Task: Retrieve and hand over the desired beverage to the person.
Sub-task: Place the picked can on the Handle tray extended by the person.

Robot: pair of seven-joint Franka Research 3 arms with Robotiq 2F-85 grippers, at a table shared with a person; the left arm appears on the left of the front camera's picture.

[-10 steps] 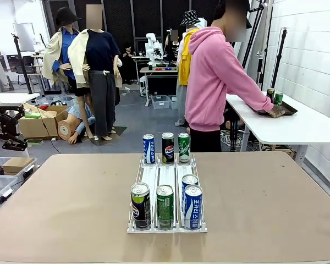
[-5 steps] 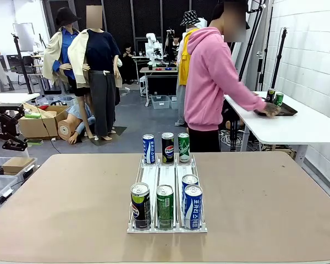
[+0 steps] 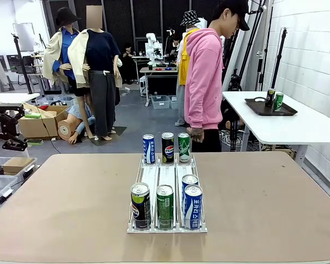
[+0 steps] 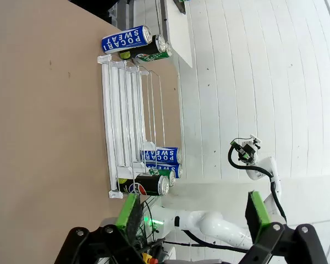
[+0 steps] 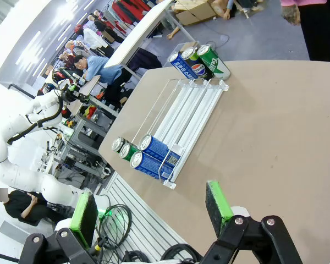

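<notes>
Left gripper (image 4: pixel 191 212), jaws spread wide and empty, above the table (image 4: pixel 44 137); well beyond its fingertips lies the clear can rack (image 4: pixel 129 126), cans at both ends. Right gripper (image 5: pixel 151 212), likewise open and empty, faces the same rack (image 5: pixel 181 113) from farther off. The person (image 3: pixel 204 77) stands past the rack's far end, at the table's far edge, apparently turned sideways.

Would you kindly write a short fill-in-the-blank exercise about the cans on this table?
The clear acrylic three-lane can rack holds ___ cans in all.
Its right lane's two front cans are blue and ___.
The person in the pink hooded sweatshirt stands at the table's ___ side.
Both claws, left and right, are ___.

Missing: seven; white; far; open
</notes>
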